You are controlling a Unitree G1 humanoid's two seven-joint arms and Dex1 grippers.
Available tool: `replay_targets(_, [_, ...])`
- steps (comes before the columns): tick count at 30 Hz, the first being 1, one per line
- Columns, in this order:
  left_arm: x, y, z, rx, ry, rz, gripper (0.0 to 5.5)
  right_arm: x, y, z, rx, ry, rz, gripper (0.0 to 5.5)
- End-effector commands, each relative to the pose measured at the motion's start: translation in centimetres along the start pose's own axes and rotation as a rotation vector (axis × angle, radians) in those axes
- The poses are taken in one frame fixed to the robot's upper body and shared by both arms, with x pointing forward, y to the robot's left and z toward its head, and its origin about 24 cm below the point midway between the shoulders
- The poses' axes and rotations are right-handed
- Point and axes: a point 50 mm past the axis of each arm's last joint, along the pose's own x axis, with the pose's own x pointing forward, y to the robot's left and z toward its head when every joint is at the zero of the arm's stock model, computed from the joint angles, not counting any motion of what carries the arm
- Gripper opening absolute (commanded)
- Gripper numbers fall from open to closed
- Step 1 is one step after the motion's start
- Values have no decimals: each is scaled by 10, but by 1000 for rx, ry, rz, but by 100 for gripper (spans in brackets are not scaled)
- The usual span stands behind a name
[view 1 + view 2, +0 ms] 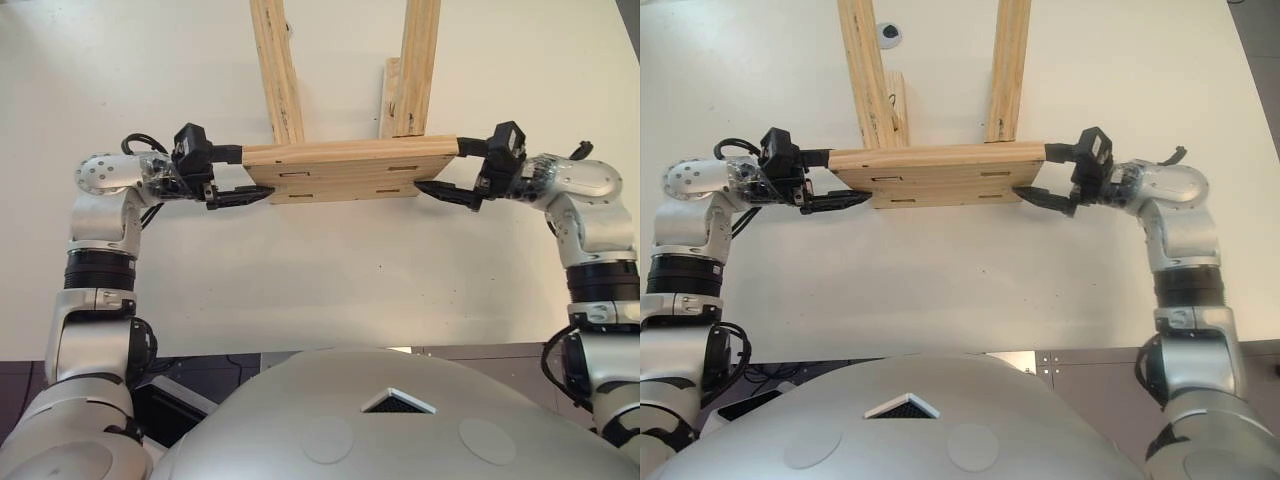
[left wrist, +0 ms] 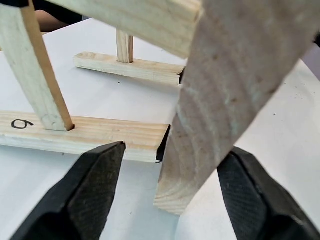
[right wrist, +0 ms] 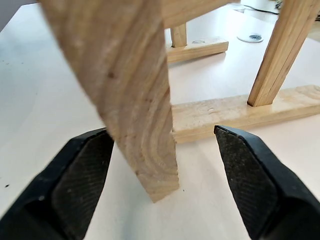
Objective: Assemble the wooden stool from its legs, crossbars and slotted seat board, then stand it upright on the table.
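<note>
The slotted seat board (image 1: 350, 168) stood on edge on the white table (image 1: 330, 270), each end lying between the spread fingers of an open gripper, the left gripper (image 1: 250, 173) and the right gripper (image 1: 442, 167), with the legs (image 1: 278, 70) stretching away along the table beyond it.

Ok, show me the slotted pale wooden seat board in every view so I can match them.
Left eye view: the slotted pale wooden seat board spans the centre.
Right eye view: centre again.
Left wrist view: its end, close up.
Right wrist view: its other end, close up.
Shared landmark: the pale wooden legs butting against it.
</note>
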Motion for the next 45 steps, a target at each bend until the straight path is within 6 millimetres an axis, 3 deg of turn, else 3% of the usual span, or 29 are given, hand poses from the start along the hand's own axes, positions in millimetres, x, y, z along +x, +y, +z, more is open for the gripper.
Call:
replay_targets(1, [3,2,5,1,6,-43,268,9,-4,6,-14,-33,6,292])
replay_targets(8, [3,5,10,-2,12,-62,192,9,-1,9,40,-58,50,209])
replay_targets(11, [7,6,28,-18,-42,-67,161,5,2,16,137,-81,71,198])
replay_targets(13, [7,5,63,-125,-182,-102,161,-2,-4,41,283,-195,52,198])
replay_targets(15, [4,8,108,-276,-360,-129,161,-12,-25,75,463,-328,-42,198])
replay_targets(18, [-12,33,177,-480,-587,-112,161,-35,-61,138,727,-597,-85,198])
replay_targets(20, [-13,47,197,-553,-566,-48,156,-37,-84,163,879,-622,-188,198])
replay_targets(22, [-5,68,195,-699,-521,95,146,-31,-107,167,990,-639,-385,195])
replay_targets(24, [8,92,181,-849,-517,280,144,-23,-125,156,1125,-693,-561,195])
replay_targets(26, [22,113,163,-985,-572,506,144,-8,-133,138,1268,-707,-674,195])
replay_targets(29, [36,124,149,-1142,-669,662,143,15,-136,117,1407,-674,-824,159])
replay_targets(36, [60,126,163,-1212,-750,673,141,38,-136,126,1449,-701,-867,58])
replay_targets(37, [59,126,161,-1212,-750,680,177,37,-136,125,1448,-702,-874,55])
replay_targets(40, [52,127,151,-1211,-735,697,214,32,-136,113,1455,-690,-900,55])
replay_targets(45, [36,126,161,-1177,-849,572,295,22,-135,93,1465,-674,-911,55])
